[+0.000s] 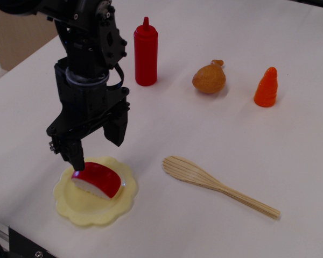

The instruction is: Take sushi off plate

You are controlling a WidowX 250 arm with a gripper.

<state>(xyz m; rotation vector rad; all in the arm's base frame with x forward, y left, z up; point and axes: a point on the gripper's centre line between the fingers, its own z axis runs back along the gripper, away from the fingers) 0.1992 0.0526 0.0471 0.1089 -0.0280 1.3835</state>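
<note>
The sushi [97,180], a glossy red top over white rice, lies on the pale yellow scalloped plate [75,209] near the front left corner of the white worktop [215,129], slightly behind the plate's middle. Directly above it hangs the black claw [97,148], jaws spread wide and empty: the left fingertip sits at the sushi's upper left end, apparently touching or just short of it, while the right finger hangs above the plate's far rim, clear of the sushi.

The risks lie in that uneven straddle. The claw seems set toward the sushi's left end and not centred, so closing here could pinch only one corner and let the smooth, rounded top squirt free. A finger coming down onto the red top, not beside it, could press the piece into the plate; the plate looks light and may slide or lift with the sushi if a finger catches its rim.

Whether the left fingertip actually touches the sushi cannot be told from this angle, and the claw's height above the plate is hard to judge. The arm's upper part is cut off by the frame's top edge. A wooden spoon [218,185], red squeeze bottle [146,52], brown toy food piece [209,78] and orange carrot [266,87] lie well apart from the action.
</note>
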